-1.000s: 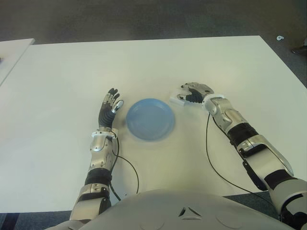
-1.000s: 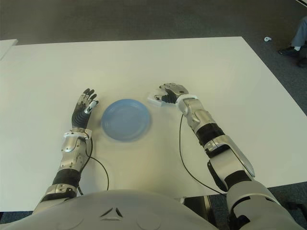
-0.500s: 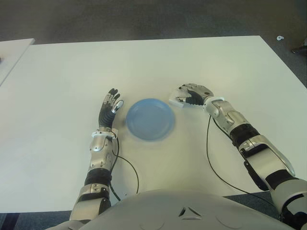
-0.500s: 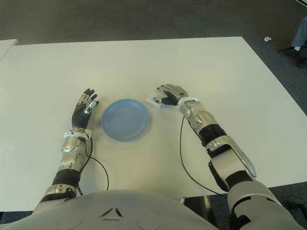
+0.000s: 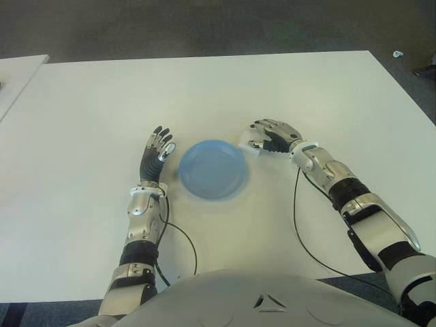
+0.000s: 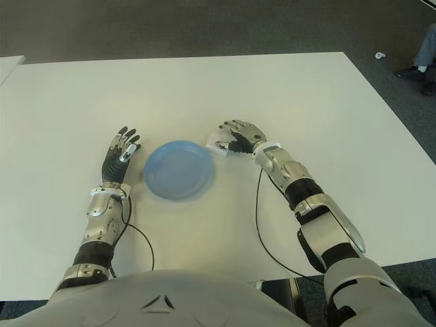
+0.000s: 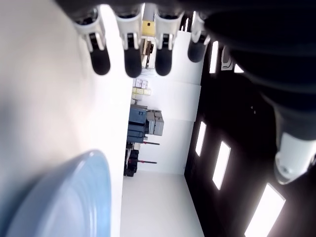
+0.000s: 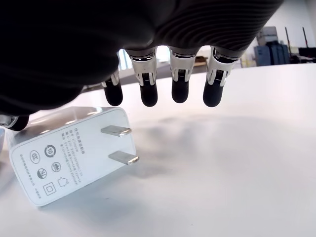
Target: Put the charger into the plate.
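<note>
A white charger (image 8: 69, 153) with two metal prongs lies on the white table (image 5: 204, 95), just outside the right rim of the blue plate (image 5: 204, 187). In the eye views the charger (image 5: 246, 145) shows under my right hand (image 5: 264, 136). That hand hovers over it with its fingers (image 8: 179, 84) stretched out above the prongs, not closed on it. My left hand (image 5: 155, 151) is open, fingers spread, just left of the plate (image 7: 59, 197).
The table's right edge and dark carpet (image 5: 409, 75) lie beyond my right arm. Another white table's corner (image 5: 17, 71) shows at far left. A black cable (image 5: 300, 225) trails along my right forearm.
My right hand has moved a little toward the plate and kept its fingers spread over the charger, which still lies on the table by the rim. The left hand has not moved.
</note>
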{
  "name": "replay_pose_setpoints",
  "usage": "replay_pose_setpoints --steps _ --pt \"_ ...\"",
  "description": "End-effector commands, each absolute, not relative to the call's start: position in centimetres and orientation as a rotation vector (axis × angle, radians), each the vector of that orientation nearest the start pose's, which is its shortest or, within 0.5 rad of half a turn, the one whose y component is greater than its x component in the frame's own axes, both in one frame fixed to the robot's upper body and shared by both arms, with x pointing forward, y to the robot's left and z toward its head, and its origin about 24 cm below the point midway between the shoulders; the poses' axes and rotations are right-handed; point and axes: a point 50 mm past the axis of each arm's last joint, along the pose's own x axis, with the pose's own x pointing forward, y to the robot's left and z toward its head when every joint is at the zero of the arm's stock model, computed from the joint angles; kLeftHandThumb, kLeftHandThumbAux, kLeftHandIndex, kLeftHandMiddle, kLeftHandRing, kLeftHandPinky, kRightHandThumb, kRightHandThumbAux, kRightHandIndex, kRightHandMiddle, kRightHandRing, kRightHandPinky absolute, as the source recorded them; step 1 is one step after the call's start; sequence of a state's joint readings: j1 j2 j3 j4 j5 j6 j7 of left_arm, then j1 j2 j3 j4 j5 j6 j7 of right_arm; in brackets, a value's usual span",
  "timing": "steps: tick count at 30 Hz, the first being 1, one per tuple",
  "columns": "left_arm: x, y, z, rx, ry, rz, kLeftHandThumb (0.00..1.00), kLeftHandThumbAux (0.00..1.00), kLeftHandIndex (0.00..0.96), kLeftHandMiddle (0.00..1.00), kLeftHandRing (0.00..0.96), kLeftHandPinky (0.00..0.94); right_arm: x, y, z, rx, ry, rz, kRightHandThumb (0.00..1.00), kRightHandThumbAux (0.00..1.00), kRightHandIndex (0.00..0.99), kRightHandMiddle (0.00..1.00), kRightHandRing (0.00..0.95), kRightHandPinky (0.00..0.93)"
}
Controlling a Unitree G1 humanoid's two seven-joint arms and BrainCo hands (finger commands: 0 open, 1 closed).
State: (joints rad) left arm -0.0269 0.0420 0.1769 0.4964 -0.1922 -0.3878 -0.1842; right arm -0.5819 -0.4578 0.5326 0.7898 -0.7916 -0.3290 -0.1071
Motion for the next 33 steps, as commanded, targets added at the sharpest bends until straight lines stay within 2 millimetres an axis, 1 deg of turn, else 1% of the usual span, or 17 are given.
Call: replay_pose_setpoints --steps 1,8,21,27,33 --pt "22.3 19.5 -4.1 -0.152 0.152 0.09 0.0 0.577 0.08 0.137 0.143 0.164 32.6 -16.0 2.1 -1.439 -0.163 0.56 0.354 0.106 0.0 0.0 0.0 0.0" --pt "22.3 19.4 -4.2 -0.149 0.163 0.099 0.0 0.58 0.087 0.139 0.146 0.156 32.9 -16.1 3.0 -1.436 -0.207 0.546 0.332 0.11 0.0 0.0 0.0 0.0" --pt "22.2 19.4 -4.2 -0.144 0.162 0.105 0.0 0.55 0.083 0.14 0.138 0.14 33.0 -16.1 3.6 -1.398 -0.23 0.553 0.294 0.125 0.0 0.0 0.0 0.0" --pt "22.1 19.5 -4.2 -0.12 0.168 0.086 0.0 0.565 0.091 0.142 0.142 0.154 33.0 -16.1 3.8 -1.387 -0.233 0.563 0.295 0.128 0.0 0.0 0.0 0.0" --pt "22.1 19.6 -4.4 -0.144 0.186 0.101 0.0 0.576 0.104 0.154 0.159 0.171 33.0 -16.0 3.9 -1.379 -0.236 0.574 0.296 0.129 0.0 0.0 0.0 0.0"
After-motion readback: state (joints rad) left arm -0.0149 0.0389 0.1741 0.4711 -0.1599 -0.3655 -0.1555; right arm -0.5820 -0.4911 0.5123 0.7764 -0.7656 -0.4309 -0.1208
